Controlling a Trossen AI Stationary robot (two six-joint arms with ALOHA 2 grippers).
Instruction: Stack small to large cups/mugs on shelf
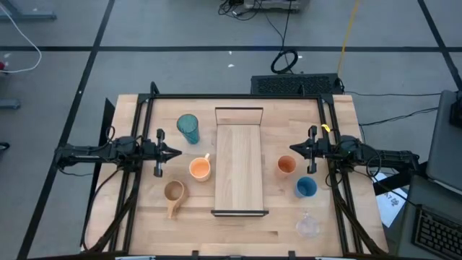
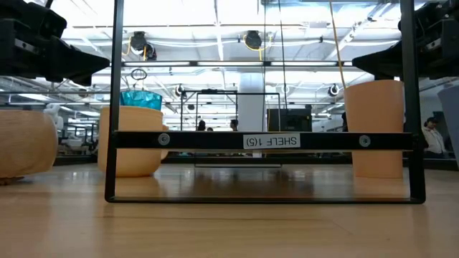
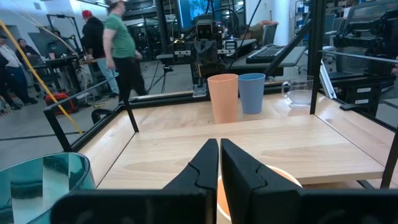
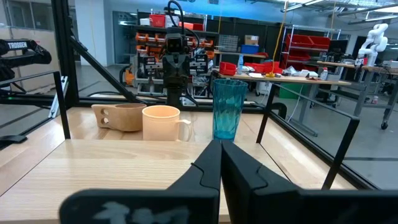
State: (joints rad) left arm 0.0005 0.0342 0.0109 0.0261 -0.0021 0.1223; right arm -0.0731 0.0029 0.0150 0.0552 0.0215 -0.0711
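While both grippers, left [image 1: 173, 152] and right [image 1: 294, 149], sit closed and empty, the shelf [image 1: 239, 171] is bare; nothing stacked. Risk: the clear glass [image 1: 308, 225] may slip; it looks hard to see.

Bright, even ceiling light fills every view. In the low view, white overhead ceiling strip lights [image 2: 237, 43] glare, leaving the near objects backlit and dim. The long light-wood shelf board [image 1: 239, 167] casts only soft shadows.

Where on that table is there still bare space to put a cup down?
The whole shelf is bare. Left of it crowd the teal tumbler, orange mug and tan mug; right, the orange cup, blue cup and clear glass. The near-left table corner is free.
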